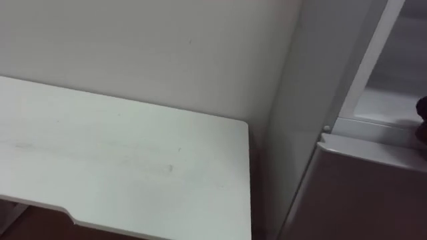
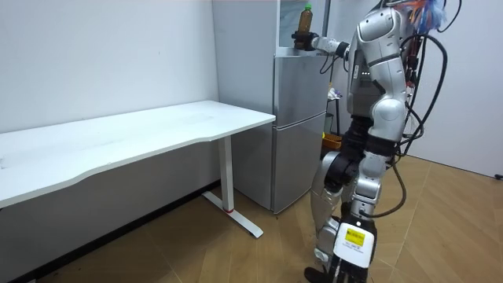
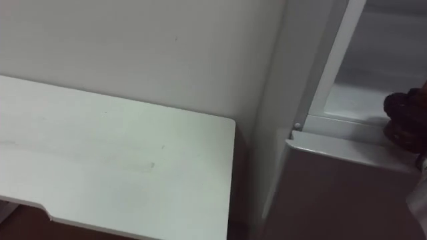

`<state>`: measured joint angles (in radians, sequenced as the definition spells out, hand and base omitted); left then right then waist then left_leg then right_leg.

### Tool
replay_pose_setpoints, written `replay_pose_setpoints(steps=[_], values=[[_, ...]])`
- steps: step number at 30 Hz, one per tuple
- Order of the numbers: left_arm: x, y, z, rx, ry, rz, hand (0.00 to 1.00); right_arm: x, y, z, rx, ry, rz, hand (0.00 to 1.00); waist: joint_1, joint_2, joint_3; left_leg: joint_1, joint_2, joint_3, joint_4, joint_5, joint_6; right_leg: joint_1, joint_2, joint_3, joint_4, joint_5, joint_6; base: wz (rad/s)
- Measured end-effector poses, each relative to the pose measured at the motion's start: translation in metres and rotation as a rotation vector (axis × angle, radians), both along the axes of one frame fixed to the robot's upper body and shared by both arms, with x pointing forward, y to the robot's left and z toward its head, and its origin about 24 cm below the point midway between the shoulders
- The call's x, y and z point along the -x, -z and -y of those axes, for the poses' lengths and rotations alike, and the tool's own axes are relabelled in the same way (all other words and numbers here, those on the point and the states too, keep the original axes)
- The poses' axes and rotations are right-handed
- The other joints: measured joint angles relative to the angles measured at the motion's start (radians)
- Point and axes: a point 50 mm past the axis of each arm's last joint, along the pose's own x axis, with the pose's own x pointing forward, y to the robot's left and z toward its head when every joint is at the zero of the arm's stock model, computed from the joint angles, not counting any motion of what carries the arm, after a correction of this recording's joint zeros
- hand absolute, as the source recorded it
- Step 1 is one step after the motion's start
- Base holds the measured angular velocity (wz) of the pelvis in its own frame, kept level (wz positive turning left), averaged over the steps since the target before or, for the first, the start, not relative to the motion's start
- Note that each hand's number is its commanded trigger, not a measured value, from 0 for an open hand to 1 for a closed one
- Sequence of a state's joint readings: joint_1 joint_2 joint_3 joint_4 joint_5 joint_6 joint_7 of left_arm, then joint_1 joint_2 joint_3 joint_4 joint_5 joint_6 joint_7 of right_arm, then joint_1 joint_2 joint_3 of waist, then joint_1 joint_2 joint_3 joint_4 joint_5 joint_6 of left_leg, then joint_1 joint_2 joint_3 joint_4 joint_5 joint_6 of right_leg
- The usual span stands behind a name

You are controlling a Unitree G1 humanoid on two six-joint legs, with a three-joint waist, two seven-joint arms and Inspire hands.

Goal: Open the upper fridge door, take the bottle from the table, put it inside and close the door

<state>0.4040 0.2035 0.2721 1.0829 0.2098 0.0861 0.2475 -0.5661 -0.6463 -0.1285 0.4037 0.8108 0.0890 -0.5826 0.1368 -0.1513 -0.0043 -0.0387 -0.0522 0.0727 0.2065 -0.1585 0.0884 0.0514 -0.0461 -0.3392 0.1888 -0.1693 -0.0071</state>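
Leftward, long white worktop point(image 2: 157, 130) on white legs against pale wall point(image 2: 102, 55). Just beside its end, tall silver fridge point(image 2: 299, 134), lower doors closed, upper compartment point(image 3: 373, 87) open. At that opening, upright amber bottle with yellow-green cap point(image 2: 307, 17), above the closed door's top edge. Gripped round its base by right robot hand point(image 2: 302, 39), fingers curled about it, arm outstretched. Standing before fridge, at room view's right, facing it.

A plain test room, more lab than home: bare white walls point(image 2: 94, 55), a long white desk point(image 2: 157, 130), a grey fridge point(image 2: 299, 94) and a wood-look floor point(image 2: 236, 255).
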Motion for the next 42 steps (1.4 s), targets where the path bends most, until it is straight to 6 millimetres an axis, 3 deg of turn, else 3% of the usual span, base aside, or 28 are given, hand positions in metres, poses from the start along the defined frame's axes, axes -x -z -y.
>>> replay_pose_setpoints(steps=[11,14,18,21,26,27,29,31,33,42], values=[[0.004,-0.002,-0.004,-0.008,0.000,-0.013,0.00,-0.006,-0.003,-0.008,0.039,0.039,-0.038,1.00,0.026,0.004,0.0007,0.012,0.002,-0.022,0.011,-0.001,-0.005,0.021,-0.004,-0.021,0.000,0.000,0.000,0.06],[0.003,-0.002,-0.004,-0.008,0.001,-0.011,0.00,-0.008,-0.012,-0.009,0.061,0.049,-0.028,1.00,0.029,0.003,0.0011,0.005,0.002,-0.025,0.016,-0.002,-0.006,0.017,-0.003,-0.025,-0.001,0.000,0.000,0.00],[-0.001,-0.003,-0.006,-0.014,0.011,0.006,0.00,-0.013,-0.040,-0.013,0.096,0.051,0.030,1.00,0.024,0.002,0.0000,-0.007,0.002,-0.027,0.015,-0.001,-0.007,0.006,-0.004,-0.033,-0.002,0.000,0.000,0.00],[0.000,-0.004,-0.009,-0.022,0.029,0.000,0.00,-0.012,-0.049,-0.005,0.133,0.051,0.038,1.00,0.032,-0.003,-0.0006,0.001,0.002,-0.029,0.015,-0.001,-0.007,0.022,-0.002,-0.051,-0.003,0.000,0.000,0.05],[0.002,-0.005,-0.010,-0.014,0.027,-0.010,0.00,-0.013,-0.029,0.012,0.106,0.084,-0.049,1.00,0.037,-0.015,-0.0040,0.004,0.001,-0.047,0.029,-0.008,-0.006,0.038,-0.004,-0.076,-0.003,0.000,0.000,0.11],[0.003,-0.005,-0.010,-0.010,0.026,-0.013,0.00,-0.013,-0.024,0.016,0.099,0.094,-0.074,1.00,0.049,-0.009,0.0003,0.001,0.001,-0.048,0.034,-0.011,-0.006,0.037,-0.004,-0.074,-0.003,0.000,0.000,0.00],[0.003,-0.005,-0.011,-0.009,0.026,-0.016,0.00,-0.013,-0.014,0.021,0.095,0.107,-0.119,1.00,0.059,-0.010,-0.0006,-0.002,0.000,-0.050,0.036,-0.010,-0.006,0.036,-0.004,-0.075,-0.003,0.000,0.000,0.02],[0.003,-0.006,-0.012,-0.011,0.027,-0.017,0.00,-0.013,0.001,0.026,0.095,0.101,-0.185,1.00,0.064,0.001,0.0040,-0.015,-0.001,-0.059,0.051,-0.010,-0.006,0.033,-0.004,-0.079,-0.003,0.000,0.000,0.10],[0.005,-0.006,-0.012,-0.011,0.026,-0.024,0.00,-0.015,-0.008,0.024,0.115,0.094,-0.150,1.00,0.065,0.010,0.0045,-0.023,-0.001,-0.060,0.054,-0.009,-0.007,0.027,-0.005,-0.079,-0.002,0.000,0.000,0.02],[0.001,-0.010,-0.021,-0.036,0.033,-0.032,0.00,-0.021,0.002,0.029,0.112,0.062,-0.217,1.00,0.094,0.009,0.0069,-0.029,0.001,-0.067,0.072,-0.007,-0.012,0.032,0.003,-0.079,-0.022,-0.003,-0.016,0.04]])
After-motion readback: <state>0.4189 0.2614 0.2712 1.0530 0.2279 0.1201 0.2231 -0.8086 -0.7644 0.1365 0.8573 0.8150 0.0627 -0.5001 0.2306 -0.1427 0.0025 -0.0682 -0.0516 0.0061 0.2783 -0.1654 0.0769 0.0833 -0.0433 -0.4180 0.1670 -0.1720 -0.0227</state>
